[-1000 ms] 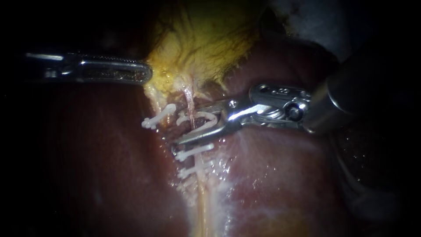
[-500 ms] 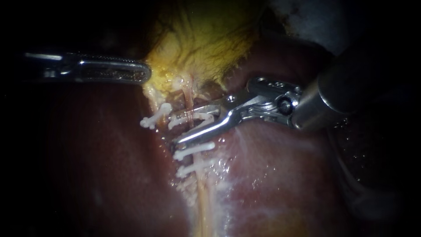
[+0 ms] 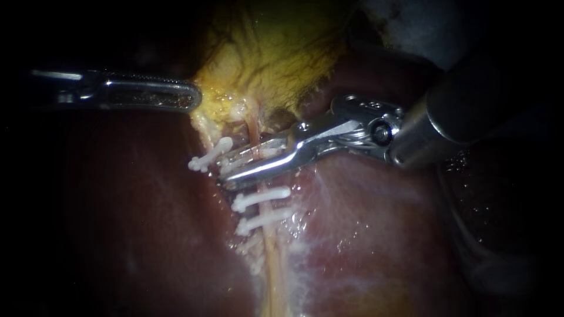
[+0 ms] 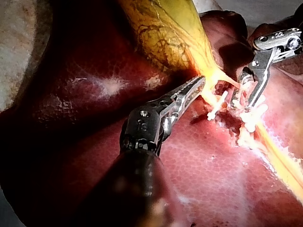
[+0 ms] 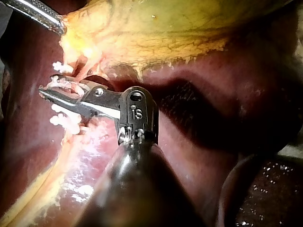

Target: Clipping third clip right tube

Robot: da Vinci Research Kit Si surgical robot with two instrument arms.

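Dark red liver [image 3: 382,235] fills bkgd, yellow gallbladder [image 3: 276,53] above. R instrument [image 3: 228,173]: jaws narrow, nearly together, clamped on white clip [image 3: 241,158] that sits across right tube [image 3: 254,126]. Two more clips [image 3: 261,198] lie just below on same tube; fourth clip [image 3: 208,155] just left of it. L instrument [image 3: 197,97]: jaws together, pinching gallbladder edge, well apart from R.

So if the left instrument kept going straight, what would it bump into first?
The yellow gallbladder. The left instrument points straight at its edge, with the tip seemingly touching it, though depth is hard to judge.
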